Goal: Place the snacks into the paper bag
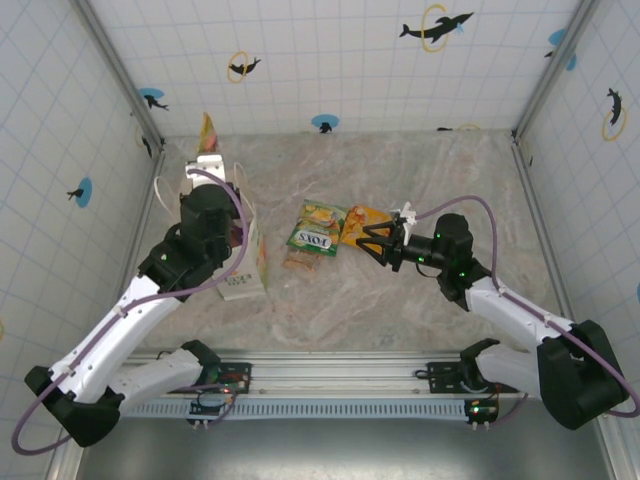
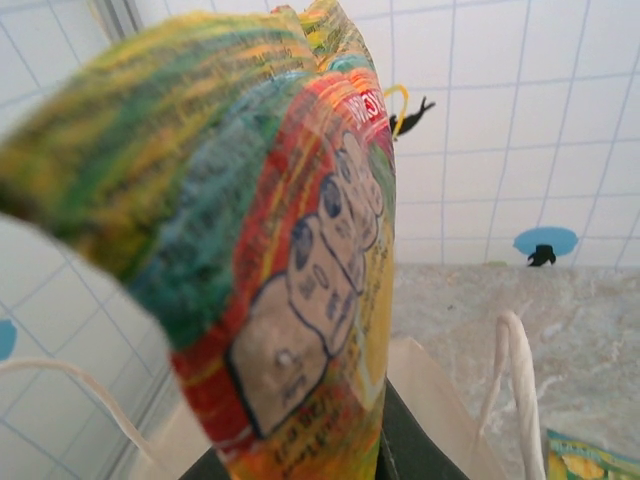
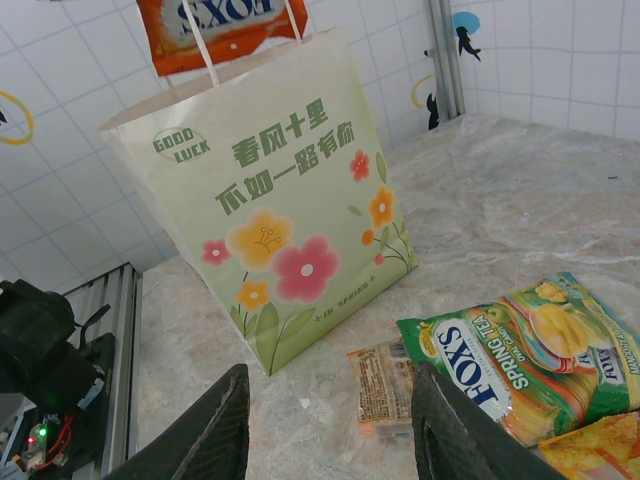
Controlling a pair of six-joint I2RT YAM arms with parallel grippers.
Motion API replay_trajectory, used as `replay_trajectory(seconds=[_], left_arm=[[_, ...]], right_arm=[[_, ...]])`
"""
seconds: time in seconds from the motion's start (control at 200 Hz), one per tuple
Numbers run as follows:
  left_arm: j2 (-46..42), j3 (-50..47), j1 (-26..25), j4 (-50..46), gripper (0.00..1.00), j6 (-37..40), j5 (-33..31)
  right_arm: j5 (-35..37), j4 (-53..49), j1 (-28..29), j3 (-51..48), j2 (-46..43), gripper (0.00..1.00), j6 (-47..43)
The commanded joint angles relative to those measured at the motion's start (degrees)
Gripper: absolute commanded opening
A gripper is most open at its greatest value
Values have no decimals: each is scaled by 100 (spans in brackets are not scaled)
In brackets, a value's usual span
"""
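While the left gripper (image 1: 207, 162) clamps a red FOX'S packet (image 3: 220, 25) above the open mouth of the paper bag (image 3: 280, 210), seemingly for a straight drop, the right gripper (image 1: 376, 243), jaws apart and empty, hovers right of the bag beside a green FOX'S pack (image 3: 500, 355), yellow-orange packet (image 1: 358, 222) and small clear packet (image 3: 385, 385); loop handles (image 2: 510, 380) flank the opening.

Cream paper bag (image 3: 300, 140) with green lettering and pink-orange flowers; green FOX'S packet (image 3: 500, 365); red-orange packet (image 3: 220, 25)
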Motion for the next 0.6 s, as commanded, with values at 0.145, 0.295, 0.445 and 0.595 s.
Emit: replay_trajectory(seconds=[0.145,0.295,0.445,0.595], left_arm=[[38,-201,14,-174,3,-631,81],[87,-159,13,-318,9,-759,43],[149,-18,12,-440,36,-735,-85],[164,242,7,-424,47,-484,-156]], right_arm=[[17,-70,44,84,-50,45,-98],[51,-98,53,71,-88,46,-85],[88,-106,61,58,-86,46,-65],[150,-193,53,116,-37,47,-39]])
